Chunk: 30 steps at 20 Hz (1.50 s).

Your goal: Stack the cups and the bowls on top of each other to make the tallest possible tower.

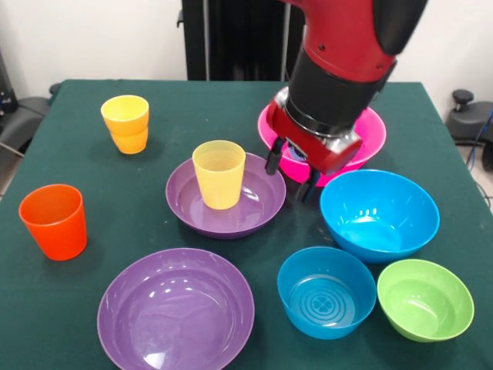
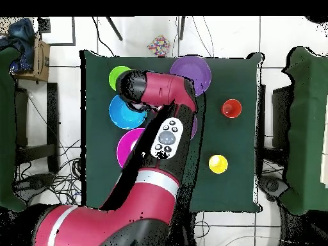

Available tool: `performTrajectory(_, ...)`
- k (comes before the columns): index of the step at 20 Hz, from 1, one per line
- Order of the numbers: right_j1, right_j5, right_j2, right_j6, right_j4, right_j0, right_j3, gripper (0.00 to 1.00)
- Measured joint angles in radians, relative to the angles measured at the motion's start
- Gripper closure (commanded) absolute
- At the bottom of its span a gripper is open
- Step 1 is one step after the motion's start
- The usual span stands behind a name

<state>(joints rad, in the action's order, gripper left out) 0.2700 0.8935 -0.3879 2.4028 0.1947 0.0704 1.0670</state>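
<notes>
Bowls (image 1: 176, 311) 6 | cups (image 1: 219, 174) 4 | gripper (image 1: 293, 174) 1, over table (image 1: 69, 123)

I'm looking down on my arm (image 2: 163, 138) lying across the green table (image 2: 237, 179), hiding part of the pink bowl (image 2: 126, 147) and blue bowl (image 2: 123, 113). A green bowl (image 2: 116, 77), purple bowl (image 2: 196, 69), orange cup (image 2: 230, 108) and yellow cup (image 2: 218, 164) are sitting uncovered.

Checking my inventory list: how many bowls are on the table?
6: two purple bowls, pink bowl behind gripper, big blue bowl, small blue bowl, green bowl.
</notes>
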Motion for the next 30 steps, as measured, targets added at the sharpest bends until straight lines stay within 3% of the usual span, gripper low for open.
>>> performTrajectory(6,-0.068,0.050,-0.032,0.059,0.027,0.012,-0.099,0.00)
performTrajectory(15,-0.100,0.131,-0.053,0.079,0.040,0.019,-0.169,0.00)
performTrajectory(30,-0.101,0.146,-0.056,0.079,0.041,0.019,-0.180,0.00)
